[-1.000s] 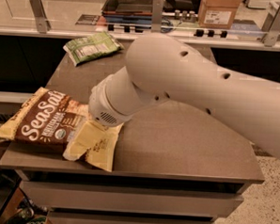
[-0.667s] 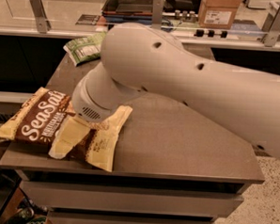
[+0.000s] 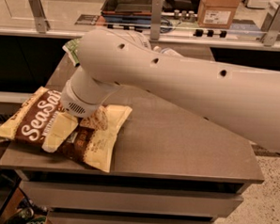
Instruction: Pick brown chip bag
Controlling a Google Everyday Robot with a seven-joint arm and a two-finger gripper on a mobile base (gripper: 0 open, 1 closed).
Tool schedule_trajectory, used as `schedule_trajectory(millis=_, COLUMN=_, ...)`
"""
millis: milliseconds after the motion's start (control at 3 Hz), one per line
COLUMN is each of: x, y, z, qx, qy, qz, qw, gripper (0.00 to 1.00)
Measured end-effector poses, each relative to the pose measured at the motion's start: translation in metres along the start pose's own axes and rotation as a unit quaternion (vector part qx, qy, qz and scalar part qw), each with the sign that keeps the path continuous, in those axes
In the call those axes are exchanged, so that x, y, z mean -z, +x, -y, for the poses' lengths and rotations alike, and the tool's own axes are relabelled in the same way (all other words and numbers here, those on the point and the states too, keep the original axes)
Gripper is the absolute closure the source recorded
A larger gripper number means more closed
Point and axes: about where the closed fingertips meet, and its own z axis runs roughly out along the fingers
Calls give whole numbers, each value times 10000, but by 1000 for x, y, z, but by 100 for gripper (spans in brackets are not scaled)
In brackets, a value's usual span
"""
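The brown chip bag [image 3: 34, 121] lies flat at the front left corner of the dark table [image 3: 185, 149], its left end hanging a little over the edge. It has a dark brown middle with white "SeaSalt" script and pale yellow ends. My gripper [image 3: 59, 132] points down from the white wrist [image 3: 81, 101] and sits low over the middle of the bag, seemingly touching it. The big white arm [image 3: 193, 88] reaches in from the right and hides the bag's upper middle part.
A smaller green bag [image 3: 72, 47] lies at the table's far left, mostly hidden behind the arm. Beyond the table run a metal rail and a glass counter with a cardboard box [image 3: 216, 11]. Drawer fronts [image 3: 131, 198] sit below the tabletop.
The arm and wrist have swung left, carrying the gripper from the bag's right part to over its middle. The arm now covers most of the green bag. The brown bag has not been lifted.
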Motion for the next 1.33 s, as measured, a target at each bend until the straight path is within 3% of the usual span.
schedule_trajectory(millis=333, x=-2, y=0, z=-2, qx=10, qy=-20, qz=-4, qw=10000, gripper=18)
schedule_trajectory(millis=1333, x=-1, y=-3, z=-4, qx=44, qy=-33, qz=-10, qw=10000, gripper=87)
